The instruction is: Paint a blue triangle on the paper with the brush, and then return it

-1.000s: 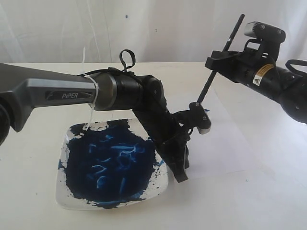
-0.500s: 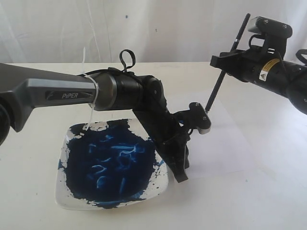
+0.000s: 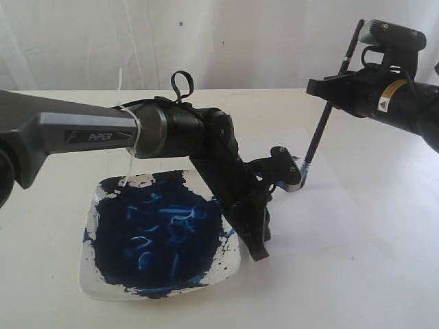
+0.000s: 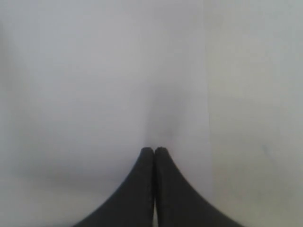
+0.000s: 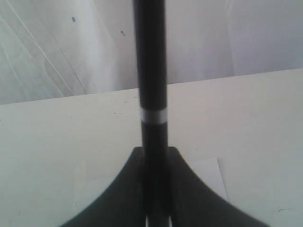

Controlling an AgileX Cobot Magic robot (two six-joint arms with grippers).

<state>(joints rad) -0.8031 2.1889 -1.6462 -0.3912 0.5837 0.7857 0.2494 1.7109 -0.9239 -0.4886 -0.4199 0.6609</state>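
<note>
My right gripper (image 3: 329, 89) is shut on the black handle of the brush (image 3: 322, 130), which slants down to a blue-stained tip just beside the left arm's wrist camera (image 3: 288, 171). Whether that tip touches the paper (image 3: 336, 205) I cannot tell. In the right wrist view the brush (image 5: 150, 71) runs straight out from between the right gripper (image 5: 154, 158) jaws. My left gripper (image 3: 259, 248) points down by the dish's near right corner, at the paper's edge. The left wrist view shows the left gripper (image 4: 154, 150) shut and empty over a white surface. No blue triangle is in view.
A square white dish (image 3: 92, 277) smeared with dark blue paint lies at the front left. The left arm (image 3: 171, 130) reaches across it from the left. A white backdrop (image 3: 219, 41) stands behind the cream table (image 3: 384, 288).
My right gripper has moved right with the brush. The brush tip has come out from beside the left wrist camera, showing blue. The left arm has not moved.
</note>
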